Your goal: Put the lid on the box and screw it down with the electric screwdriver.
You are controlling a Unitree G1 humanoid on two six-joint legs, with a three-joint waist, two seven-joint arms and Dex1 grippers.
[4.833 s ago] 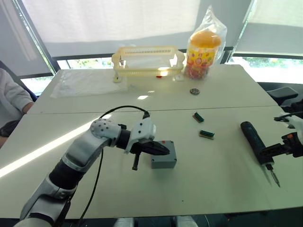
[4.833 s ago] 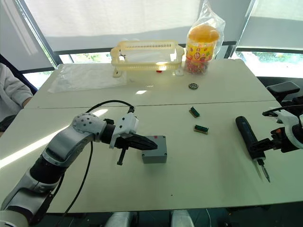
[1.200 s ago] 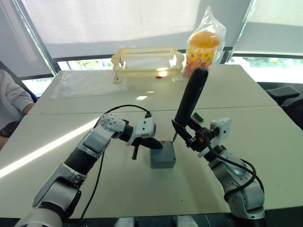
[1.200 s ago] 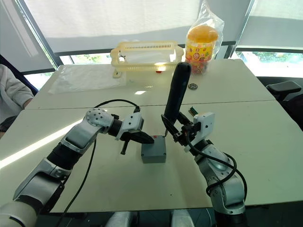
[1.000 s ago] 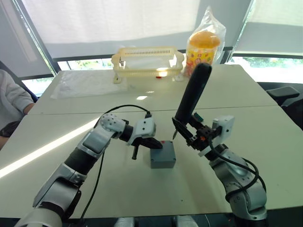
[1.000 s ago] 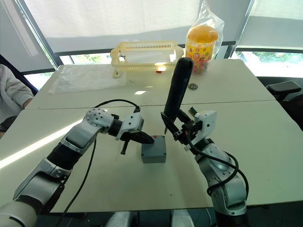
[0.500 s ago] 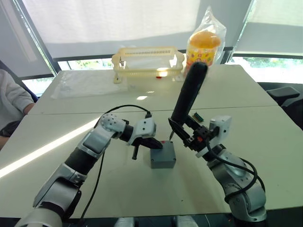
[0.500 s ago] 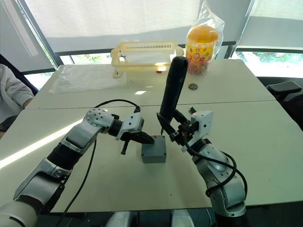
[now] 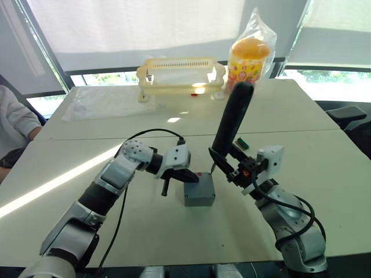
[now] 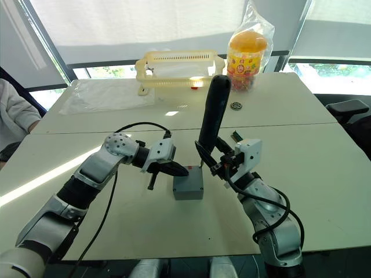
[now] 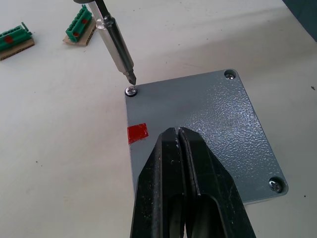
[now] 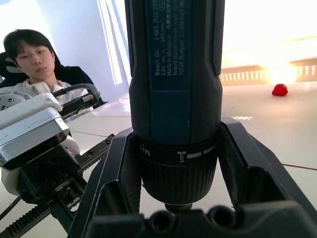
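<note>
Two grippers are working at the box (image 9: pixel 199 190) mid-table. Left gripper (image 11: pixel 177 136), jaws pressed together and holding nothing, is resting its tips on the lid (image 11: pixel 208 134) beside the red mark. Right gripper (image 9: pixel 227 168) is clamping the electric screwdriver (image 9: pixel 232 119) upright, bit (image 11: pixel 116 47) meeting a corner screw (image 11: pixel 131 91).

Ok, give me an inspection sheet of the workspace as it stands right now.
Surface: white table, sun streak at left.
Job's things: lid on box; three corner screws seen; screwdriver bit at one.
Clutter: yellow basket, bagged jar, two green connectors, small round part.
Grippers: left gripper shut, on lid; right gripper clamps screwdriver.
Cables: black cable on left arm.
Surroundings: seated person, blinds.
</note>
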